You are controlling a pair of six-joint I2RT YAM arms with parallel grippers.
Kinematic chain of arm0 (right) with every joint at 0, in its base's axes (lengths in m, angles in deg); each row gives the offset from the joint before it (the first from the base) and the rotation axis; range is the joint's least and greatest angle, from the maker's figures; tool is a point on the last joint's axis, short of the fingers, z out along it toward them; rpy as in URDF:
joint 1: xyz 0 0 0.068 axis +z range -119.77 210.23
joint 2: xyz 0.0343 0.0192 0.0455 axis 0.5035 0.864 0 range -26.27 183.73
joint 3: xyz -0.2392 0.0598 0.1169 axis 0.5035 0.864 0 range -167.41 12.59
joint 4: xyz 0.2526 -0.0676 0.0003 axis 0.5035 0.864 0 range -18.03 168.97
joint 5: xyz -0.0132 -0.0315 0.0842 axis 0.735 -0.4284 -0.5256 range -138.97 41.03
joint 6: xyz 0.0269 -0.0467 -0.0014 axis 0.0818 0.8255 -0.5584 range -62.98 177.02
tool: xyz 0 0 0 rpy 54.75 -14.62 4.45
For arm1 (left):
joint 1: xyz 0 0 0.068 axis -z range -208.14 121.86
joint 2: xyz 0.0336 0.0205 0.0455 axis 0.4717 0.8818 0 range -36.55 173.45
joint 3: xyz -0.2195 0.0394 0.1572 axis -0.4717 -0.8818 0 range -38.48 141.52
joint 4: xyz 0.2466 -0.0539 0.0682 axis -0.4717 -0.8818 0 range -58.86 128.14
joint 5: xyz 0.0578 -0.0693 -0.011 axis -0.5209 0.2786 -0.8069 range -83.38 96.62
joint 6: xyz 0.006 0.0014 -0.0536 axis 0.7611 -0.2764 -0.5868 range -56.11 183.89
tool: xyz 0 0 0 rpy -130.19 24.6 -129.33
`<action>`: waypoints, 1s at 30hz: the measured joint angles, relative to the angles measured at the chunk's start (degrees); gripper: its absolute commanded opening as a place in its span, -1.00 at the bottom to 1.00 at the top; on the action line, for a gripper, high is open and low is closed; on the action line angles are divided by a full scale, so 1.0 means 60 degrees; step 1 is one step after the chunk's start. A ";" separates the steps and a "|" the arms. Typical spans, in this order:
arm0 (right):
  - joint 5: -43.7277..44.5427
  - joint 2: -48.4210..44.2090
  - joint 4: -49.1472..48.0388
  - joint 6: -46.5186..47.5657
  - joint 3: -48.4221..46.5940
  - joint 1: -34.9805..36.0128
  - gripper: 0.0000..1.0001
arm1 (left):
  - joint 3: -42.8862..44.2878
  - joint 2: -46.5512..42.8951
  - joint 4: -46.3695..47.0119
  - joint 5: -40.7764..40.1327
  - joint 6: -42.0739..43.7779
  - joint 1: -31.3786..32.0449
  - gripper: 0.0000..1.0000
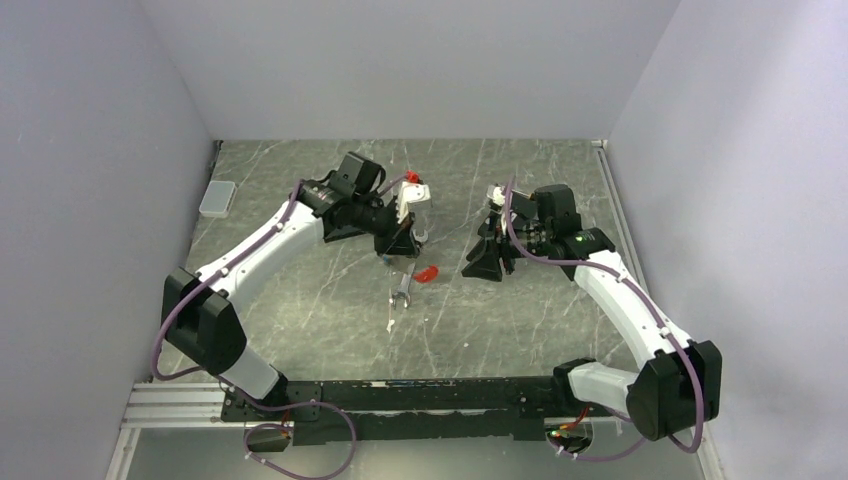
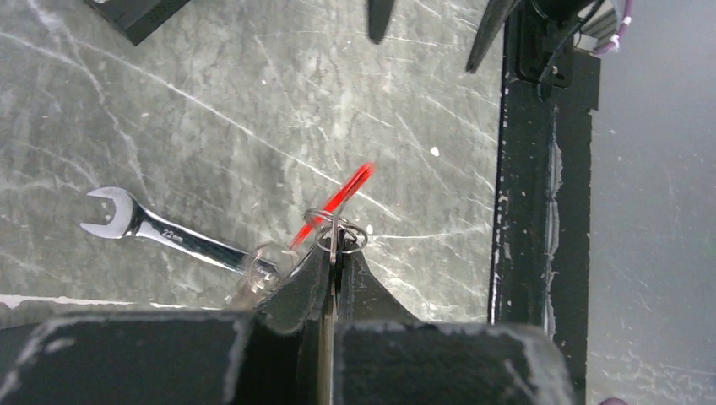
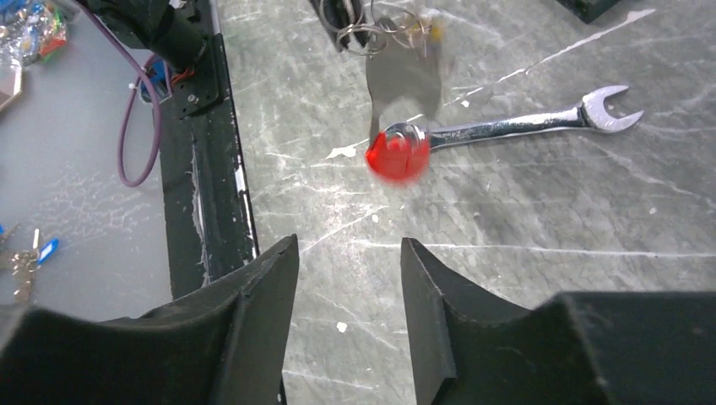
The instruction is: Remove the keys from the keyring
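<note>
My left gripper (image 2: 336, 246) is shut on a thin metal ring (image 2: 353, 238) of the keyring. From that ring the keyring's grey strap (image 3: 404, 80) hangs down to a red end (image 3: 397, 156), both blurred. The red part also shows in the top view (image 1: 428, 273) and the left wrist view (image 2: 338, 198). More rings (image 3: 363, 34) and a blurred brass-tinted piece (image 3: 426, 29) bunch at the left fingertips; I cannot make out single keys there. My right gripper (image 3: 348, 253) stands open and empty, a short way from the red end and apart from it.
A long silver wrench (image 1: 400, 295) lies on the marbled table under the keyring. The black base rail (image 3: 198, 169) runs along the near edge. Beyond it lie a blue-headed key (image 3: 42, 251) and a bag of coloured bits (image 3: 29, 25). A small clear box (image 1: 217, 198) sits at the far left.
</note>
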 measured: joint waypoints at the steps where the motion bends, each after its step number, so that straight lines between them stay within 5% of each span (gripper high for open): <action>1: -0.0029 -0.0040 -0.0033 -0.0026 0.0011 0.0000 0.15 | 0.0124 0.0000 -0.0186 -0.0058 0.0036 0.0102 -1.00; 17: -0.0226 -0.0586 -0.0561 -0.0168 0.0288 -0.0004 0.33 | 0.0561 0.0000 -0.1774 0.0200 0.0772 0.0699 -1.00; 22: -0.0233 -0.0576 -0.0619 -0.0091 0.0288 0.0000 0.62 | 0.0561 0.0004 -0.1891 0.0299 0.0798 0.0849 -1.00; 30: 0.0233 -0.0539 -0.1191 -0.0659 0.0262 0.0000 0.62 | 0.0561 0.0146 -0.1774 0.0226 0.0306 0.0838 -1.00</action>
